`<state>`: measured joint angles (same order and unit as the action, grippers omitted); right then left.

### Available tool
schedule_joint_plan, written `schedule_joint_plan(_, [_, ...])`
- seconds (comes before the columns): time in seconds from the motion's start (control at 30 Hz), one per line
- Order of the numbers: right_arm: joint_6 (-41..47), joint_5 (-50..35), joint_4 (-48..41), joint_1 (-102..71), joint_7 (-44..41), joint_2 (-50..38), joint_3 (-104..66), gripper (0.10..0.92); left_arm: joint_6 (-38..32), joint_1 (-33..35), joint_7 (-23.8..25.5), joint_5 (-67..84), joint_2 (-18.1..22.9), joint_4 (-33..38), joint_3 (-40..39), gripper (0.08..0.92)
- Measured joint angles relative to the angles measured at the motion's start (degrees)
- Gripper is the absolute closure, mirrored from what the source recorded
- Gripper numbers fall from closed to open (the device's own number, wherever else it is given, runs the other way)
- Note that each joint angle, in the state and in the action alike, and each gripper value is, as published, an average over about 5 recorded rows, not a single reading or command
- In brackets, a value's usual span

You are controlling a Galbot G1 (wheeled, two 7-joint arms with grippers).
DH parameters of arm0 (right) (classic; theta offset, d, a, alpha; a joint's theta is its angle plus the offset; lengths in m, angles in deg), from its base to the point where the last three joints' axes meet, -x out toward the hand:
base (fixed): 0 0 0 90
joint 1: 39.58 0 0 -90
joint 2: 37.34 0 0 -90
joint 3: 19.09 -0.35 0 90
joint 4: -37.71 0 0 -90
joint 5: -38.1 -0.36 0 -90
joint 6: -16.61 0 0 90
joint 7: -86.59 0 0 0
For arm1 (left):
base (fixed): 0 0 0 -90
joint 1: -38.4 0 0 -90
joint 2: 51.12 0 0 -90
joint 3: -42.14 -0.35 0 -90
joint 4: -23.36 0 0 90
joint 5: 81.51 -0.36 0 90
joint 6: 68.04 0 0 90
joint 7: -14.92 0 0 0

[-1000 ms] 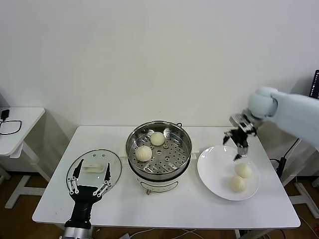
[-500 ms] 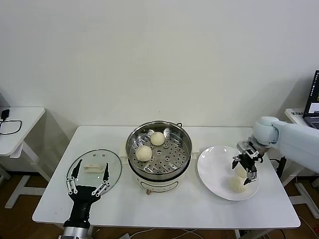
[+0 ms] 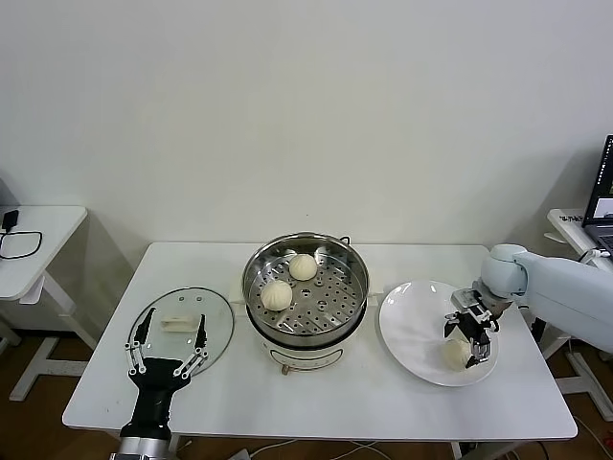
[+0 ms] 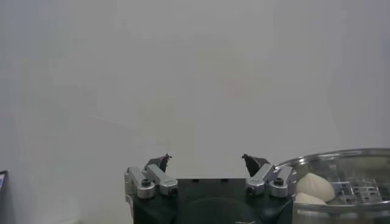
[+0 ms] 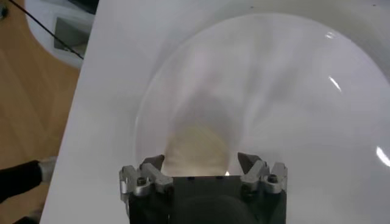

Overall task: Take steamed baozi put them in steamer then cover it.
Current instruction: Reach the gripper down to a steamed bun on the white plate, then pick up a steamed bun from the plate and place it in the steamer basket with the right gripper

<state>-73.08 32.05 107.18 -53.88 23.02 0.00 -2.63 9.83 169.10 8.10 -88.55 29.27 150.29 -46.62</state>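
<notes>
The steamer (image 3: pixel 305 309), a shiny steel pot, stands mid-table with two steamed baozi (image 3: pixel 303 266) (image 3: pixel 277 294) on its perforated tray. On the white plate (image 3: pixel 412 326) to its right, my right gripper (image 3: pixel 468 335) is low over the baozi. One baozi (image 3: pixel 456 353) shows beside the fingers in the head view. In the right wrist view a baozi (image 5: pixel 198 146) lies between the spread fingers of the right gripper (image 5: pixel 200 162), which is open. The cover (image 3: pixel 216 337), a glass lid, lies flat left of the steamer. My left gripper (image 3: pixel 174 326) hovers open over it, parked. In the left wrist view the left gripper (image 4: pixel 207 161) is empty.
A small white side table (image 3: pixel 34 240) with a black cable stands far left. A laptop (image 3: pixel 603 192) shows at the right edge. The steamer's rim (image 4: pixel 341 156) and a baozi (image 4: pixel 314 185) appear in the left wrist view. Bare tabletop (image 3: pixel 316 402) lies in front.
My right gripper has come down from above the plate's far edge onto the plate, its fingers now around a baozi. The left arm has not moved.
</notes>
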Motion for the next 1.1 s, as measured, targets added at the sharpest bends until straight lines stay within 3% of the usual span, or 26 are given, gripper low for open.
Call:
schedule_joint_plan(0.4, [-0.19,0.6,0.39,-0.6,0.63,-0.39,-0.62,0.357,0.02,-0.23,-0.05,0.11,0.08,-0.06,0.07,0.177])
schedule_joint_plan(0.77, [-3.45,-1.76,2.56,8.31,-2.27,0.7,-0.12,0.364,0.25,-0.38,-0.06,0.3,-0.44,0.41,0.02,0.177])
schedule_joint_plan(1.1, [-12.96,-4.31,5.34,22.2,-4.49,8.62,-0.85,0.364,0.38,-0.42,-0.07,0.26,-0.32,0.83,-0.67,0.177])
